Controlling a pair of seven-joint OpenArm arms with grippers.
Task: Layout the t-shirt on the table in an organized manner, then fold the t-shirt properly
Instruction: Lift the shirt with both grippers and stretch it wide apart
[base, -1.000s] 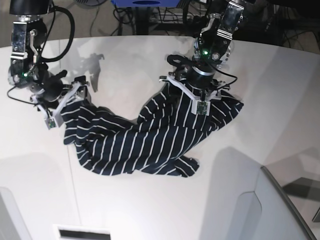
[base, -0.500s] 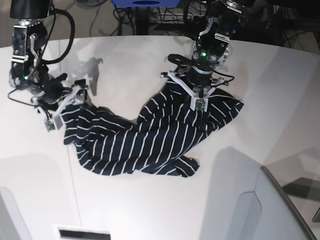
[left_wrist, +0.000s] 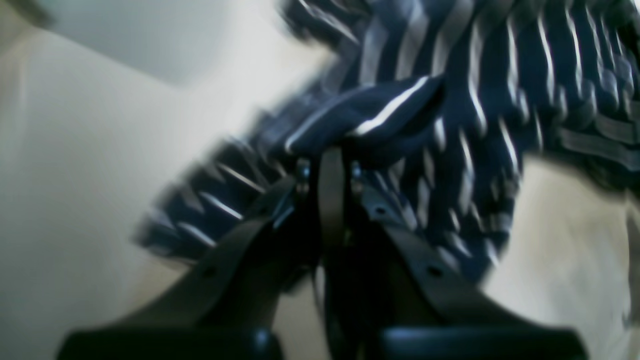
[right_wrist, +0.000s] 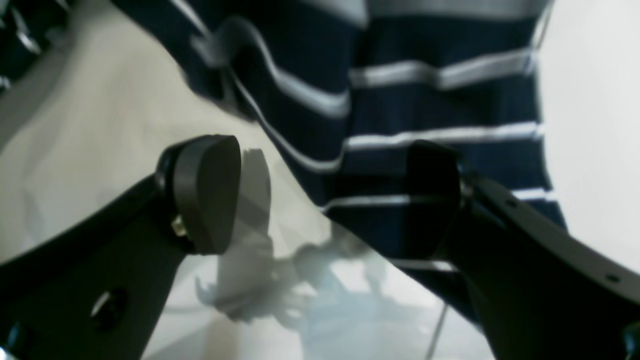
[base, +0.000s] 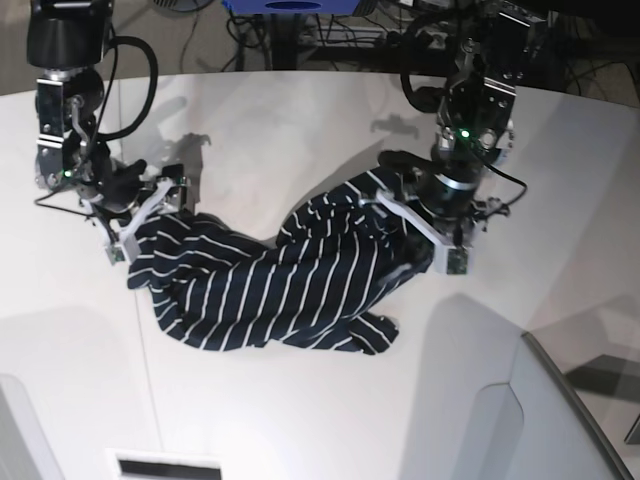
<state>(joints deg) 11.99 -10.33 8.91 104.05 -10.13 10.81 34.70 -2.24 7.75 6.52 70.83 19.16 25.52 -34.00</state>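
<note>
T-shirt (base: 270, 280) lies crumpled at desk (base: 300, 420) centre. Left tool (left_wrist: 327, 165), at the garment's 2 o'clock edge, is pressed together pinching a fabric fold. Right tool (right_wrist: 325, 185), at its 10 o'clock edge, is spread, straddling the hem

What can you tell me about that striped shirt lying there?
The t-shirt is soft dark navy fabric with thin white stripes. It lies crumpled and bunched on the white table, not spread flat. The left pincer is shut on a fold of the cloth at one end. At the other end the right pincer stands open at the shirt's edge, one finger over the fabric and the other over bare table, gripping nothing.
</note>
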